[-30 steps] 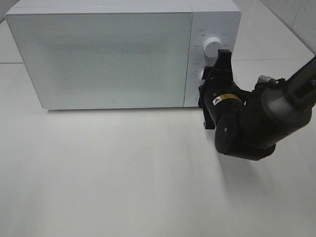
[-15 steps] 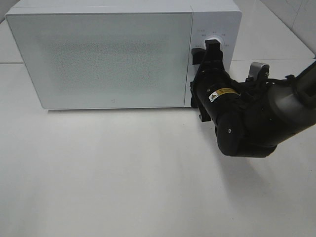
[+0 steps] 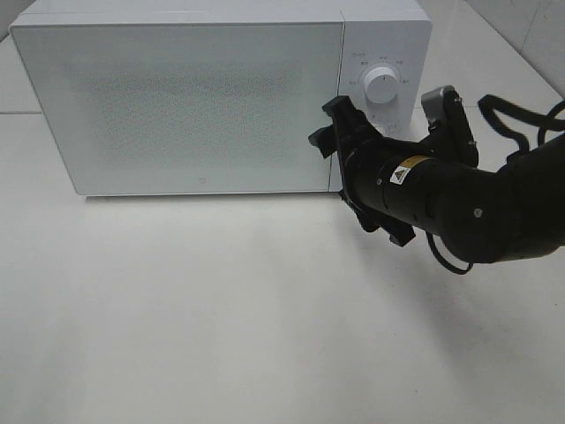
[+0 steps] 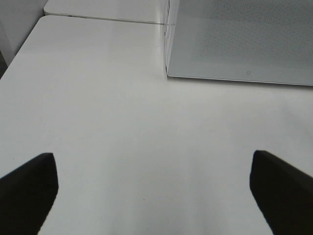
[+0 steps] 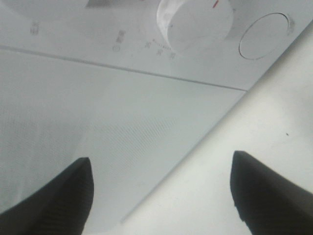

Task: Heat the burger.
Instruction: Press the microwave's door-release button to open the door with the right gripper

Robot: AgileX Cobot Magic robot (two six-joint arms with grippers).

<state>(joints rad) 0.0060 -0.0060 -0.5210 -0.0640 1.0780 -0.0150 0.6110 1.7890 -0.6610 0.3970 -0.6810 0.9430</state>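
Note:
No burger shows in any view. The white microwave stands at the back of the table with its door shut; the frosted door hides the inside. My right gripper is open, turned slantwise in front of the door's right edge, below the upper knob. In the right wrist view the right gripper faces the door's lower corner, the lower knob and a round button. My left gripper is open over bare table, short of the microwave's left front corner.
The white table stretches in front of the microwave. The right arm and its cable lie across the table's right side. A seam in the tabletop runs behind the left gripper's area.
The right gripper has moved left from the control knobs to the door's right edge and has turned. Its jaws have widened. The upper knob now shows.

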